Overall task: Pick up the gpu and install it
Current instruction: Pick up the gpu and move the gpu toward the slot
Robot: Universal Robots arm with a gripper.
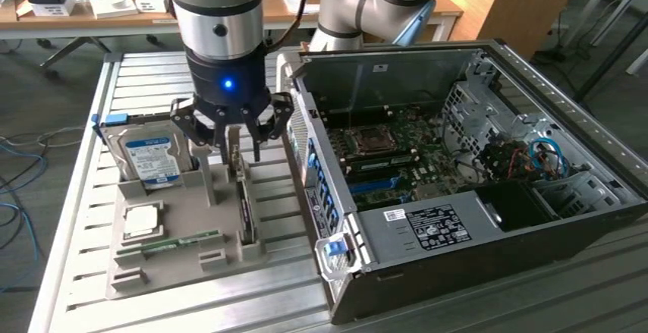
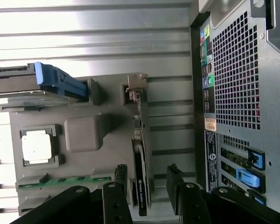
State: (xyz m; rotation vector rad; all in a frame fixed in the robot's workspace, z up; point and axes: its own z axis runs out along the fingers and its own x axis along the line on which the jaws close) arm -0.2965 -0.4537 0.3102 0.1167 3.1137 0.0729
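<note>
The gpu (image 1: pixel 243 204) is a slim dark card standing on edge in a slot of the grey holder tray (image 1: pixel 218 261), with its light metal bracket (image 2: pixel 136 86) at one end. My gripper (image 1: pixel 235 147) hangs just above the bracket end of the card, open. In the wrist view the gripper (image 2: pixel 147 181) straddles the gpu (image 2: pixel 140 154), one dark finger (image 2: pixel 121 179) on each side and a gap between each finger and the card. Nothing is held. The open computer case (image 1: pixel 435 227) lies at the exterior view's right of the tray, its motherboard (image 1: pixel 395 158) exposed.
On the same tray stand a blue-framed hard drive (image 1: pixel 152 155), a square silver processor (image 1: pixel 142 219) and a green memory stick (image 1: pixel 167 243). The case's rear panel (image 2: pixel 233 84) rises close beside the tray. All of it rests on a slatted metal table (image 1: pixel 71 196). A cluttered desk (image 1: pixel 102 3) stands behind.
</note>
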